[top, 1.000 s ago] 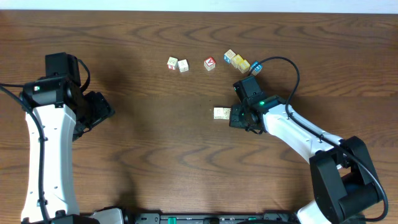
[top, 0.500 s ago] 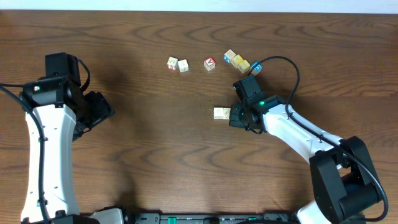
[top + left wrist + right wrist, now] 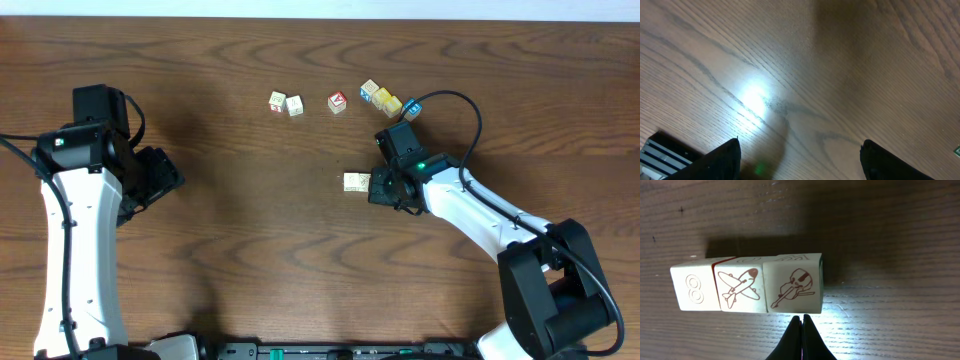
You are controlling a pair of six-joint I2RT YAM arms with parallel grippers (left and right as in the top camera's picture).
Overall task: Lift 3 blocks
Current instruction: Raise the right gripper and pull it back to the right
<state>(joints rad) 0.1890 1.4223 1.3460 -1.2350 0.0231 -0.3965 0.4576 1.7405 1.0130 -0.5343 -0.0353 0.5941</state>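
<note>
Right gripper (image 3: 801, 320), pinched, beside 3 blocks (image 3: 747, 290)

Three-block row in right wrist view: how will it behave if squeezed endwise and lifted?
Probably rigid: the blocks look like wood cubes. Flat faces on the table suggest sliding, not rolling. Nothing visibly joins them, so the row may buckle unless squeezed squarely.

Dark wood-grain table (image 3: 250, 240), bright glare patch (image 3: 753, 98) on its surface; pale strip (image 3: 320, 8) beyond far edge
</note>
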